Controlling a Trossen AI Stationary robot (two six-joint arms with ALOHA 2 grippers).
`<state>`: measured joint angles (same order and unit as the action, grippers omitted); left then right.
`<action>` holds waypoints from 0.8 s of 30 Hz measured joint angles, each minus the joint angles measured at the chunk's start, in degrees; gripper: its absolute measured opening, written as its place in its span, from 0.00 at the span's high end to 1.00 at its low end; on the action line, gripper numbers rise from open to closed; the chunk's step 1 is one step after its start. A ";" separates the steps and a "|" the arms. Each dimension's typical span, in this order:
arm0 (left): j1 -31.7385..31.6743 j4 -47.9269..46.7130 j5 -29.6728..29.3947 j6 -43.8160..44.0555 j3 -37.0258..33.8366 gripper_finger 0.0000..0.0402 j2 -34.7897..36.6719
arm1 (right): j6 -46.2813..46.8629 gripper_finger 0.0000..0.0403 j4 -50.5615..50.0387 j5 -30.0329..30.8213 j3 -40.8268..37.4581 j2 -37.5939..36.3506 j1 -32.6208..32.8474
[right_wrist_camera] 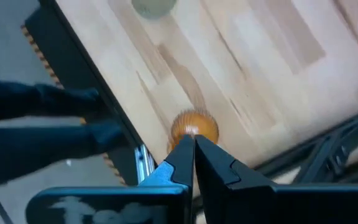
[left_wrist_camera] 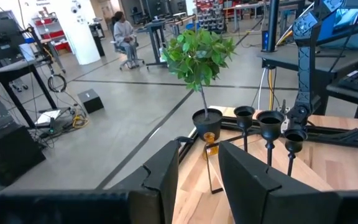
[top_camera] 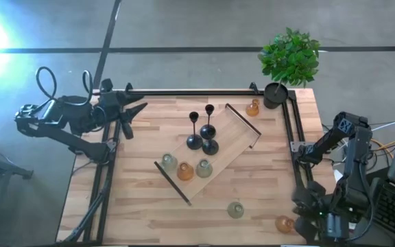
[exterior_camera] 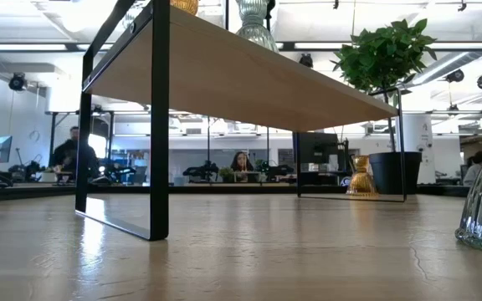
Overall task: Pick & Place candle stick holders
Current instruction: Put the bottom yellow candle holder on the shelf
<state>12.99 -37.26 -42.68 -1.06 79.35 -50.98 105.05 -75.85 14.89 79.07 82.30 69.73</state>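
Holders sit mostly on your wooden shelf [top_camera: 218, 147]: three black candle stick holders [top_camera: 202, 140], three glass ones [top_camera: 186, 169]. Left gripper [top_camera: 132, 113] fingers slightly parted, empty; right gripper [right_wrist_camera: 193, 144] closed above the amber holder [right_wrist_camera: 194, 127] at the tabletop [top_camera: 142, 206] edge.

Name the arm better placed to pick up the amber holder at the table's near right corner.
Right. The right gripper hangs over that amber holder, fingers shut. The left gripper waits at the table's far left edge.
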 joint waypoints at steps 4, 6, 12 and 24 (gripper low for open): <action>0.00 0.22 -0.07 0.05 0.00 0.70 -0.09 | -0.23 0.90 0.00 0.31 0.00 -0.09 -1.22; 0.00 0.31 -0.09 0.07 0.00 0.70 -0.11 | -0.20 0.85 0.00 0.33 0.00 -0.15 -1.22; 0.00 0.31 -0.09 0.16 0.00 0.70 -0.14 | 0.16 0.72 0.08 -1.37 -0.99 0.78 0.28; -0.01 0.37 -0.04 0.65 0.01 0.70 -0.19 | 4.42 0.58 6.12 -6.50 -6.14 3.98 0.90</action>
<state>12.99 -36.89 -42.72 -0.41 79.37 -51.17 109.47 -69.73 8.39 72.92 86.28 70.63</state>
